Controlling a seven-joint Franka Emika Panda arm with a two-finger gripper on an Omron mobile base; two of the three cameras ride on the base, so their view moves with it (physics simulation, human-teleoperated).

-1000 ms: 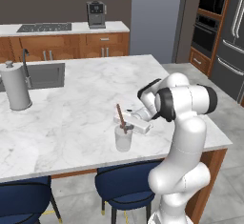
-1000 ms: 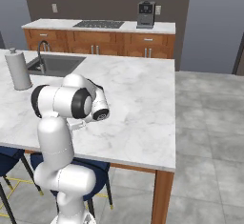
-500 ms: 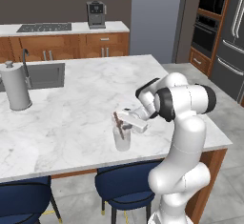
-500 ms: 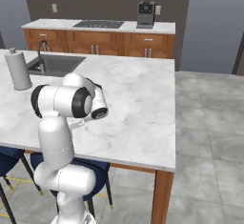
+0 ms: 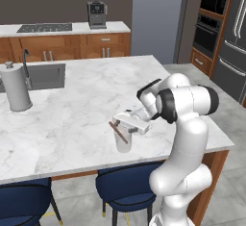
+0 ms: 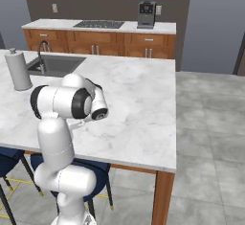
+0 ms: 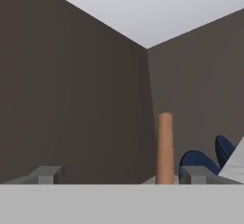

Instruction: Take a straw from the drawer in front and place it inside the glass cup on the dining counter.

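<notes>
Gripper: the gripper (image 5: pixel 126 124) hangs over the glass cup (image 5: pixel 123 142), fingers spread apart, holding nothing.
Straw: the straw (image 5: pixel 118 131) leans in the cup, top tilted toward 10 o'clock.
Cup: on the dining counter (image 5: pixel 86 105), near its front edge.
Stools: navy stools (image 5: pixel 126 187) stand below.

Home kitchen, rendered. Back wall: brown wood cabinets with a marble wall counter (image 5: pixel 62 28) carrying a cooktop (image 5: pixel 44 27) and coffee machine (image 5: pixel 96 14); on the right, a built-in oven (image 5: pixel 207 30) set in wood and the edge of a steel fridge (image 5: pixel 234 42). Centre: a white grey-veined marble dining counter (image 5: pixel 86 90) on a wood base, with an inset sink (image 5: pixel 45 75) and faucet (image 5: pixel 25 59), a paper-towel roll (image 5: pixel 16 88) standing by it, navy stools (image 5: pixel 126 189) tucked under the near edge, grey tile floor (image 6: pixel 206 118).
</notes>
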